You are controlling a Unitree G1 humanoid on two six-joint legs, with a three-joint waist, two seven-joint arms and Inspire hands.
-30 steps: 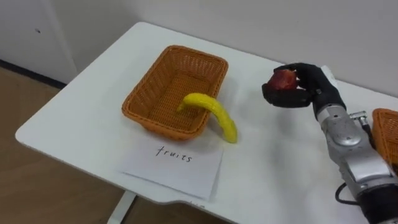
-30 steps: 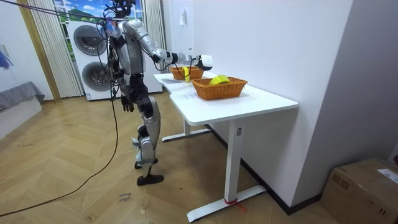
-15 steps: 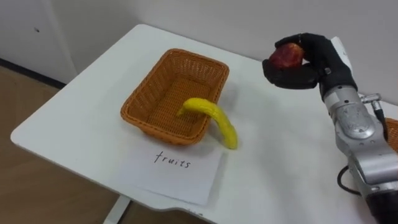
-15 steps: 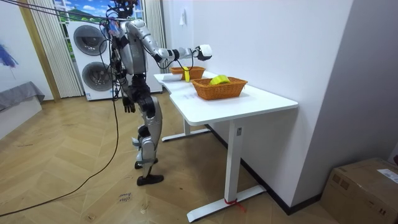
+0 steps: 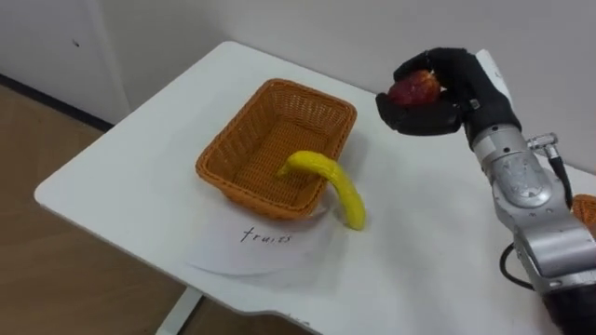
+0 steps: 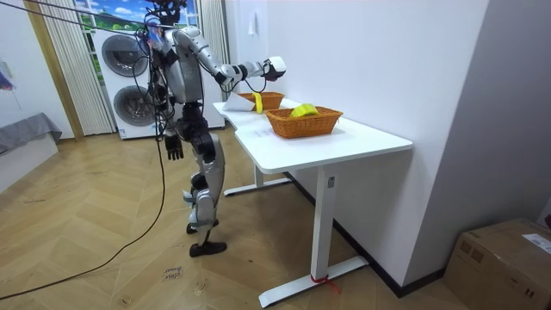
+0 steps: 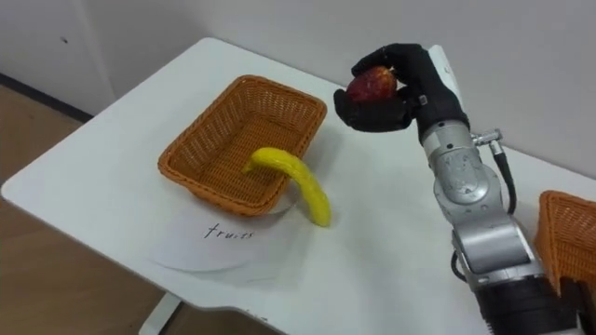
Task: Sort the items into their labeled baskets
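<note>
Fingers of the black right hand point(image 5: 445, 88) clench a red apple point(image 5: 413, 88), held in the air just right of the far corner of the orange wicker basket point(image 5: 220, 156) on the white desk point(image 5: 130, 158). A yellow banana point(image 5: 332, 181) droops over the basket's near rim. Released here, the apple would likely miss and roll away; dropped carelessly, it could knock that banana out. The left hand point(image 6: 173, 148) hangs beside the hip.

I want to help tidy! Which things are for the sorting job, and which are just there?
For the job: apple in the right hand, banana, wicker fruit basket, paper label, second wicker basket.
Just there: washing machines, cardboard box.
</note>
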